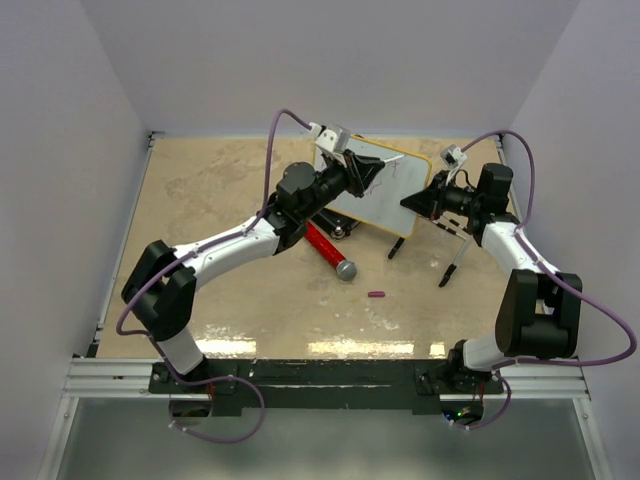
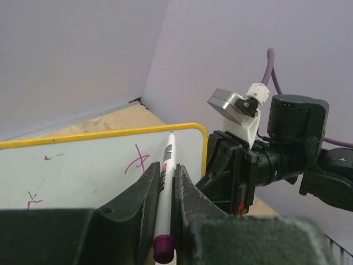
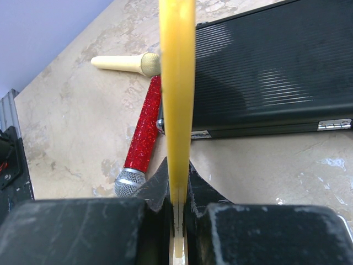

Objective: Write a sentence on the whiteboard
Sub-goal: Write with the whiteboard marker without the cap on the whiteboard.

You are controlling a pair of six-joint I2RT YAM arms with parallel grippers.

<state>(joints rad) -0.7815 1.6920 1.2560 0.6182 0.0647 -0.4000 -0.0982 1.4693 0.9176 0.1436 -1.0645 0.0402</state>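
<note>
The whiteboard [image 1: 385, 190], white with a yellow rim, is held tilted above the table. My right gripper [image 1: 413, 203] is shut on its right edge; the right wrist view shows the yellow rim [image 3: 177, 83] edge-on between the jaws of that gripper [image 3: 177, 168]. My left gripper [image 1: 370, 172] is shut on a white marker [image 2: 166, 160] with a purple end, its tip at the board's surface [image 2: 83, 171] near the top right corner. Two short purple-magenta strokes [image 2: 137, 161] of the sentence show on the board.
A red glitter microphone [image 1: 328, 250] lies under the board, beside a black case [image 3: 265, 72] and a cream microphone [image 3: 124, 63]. A small purple cap [image 1: 376, 294] lies on the table in front. Black clip feet [image 1: 450, 265] lie by the right arm.
</note>
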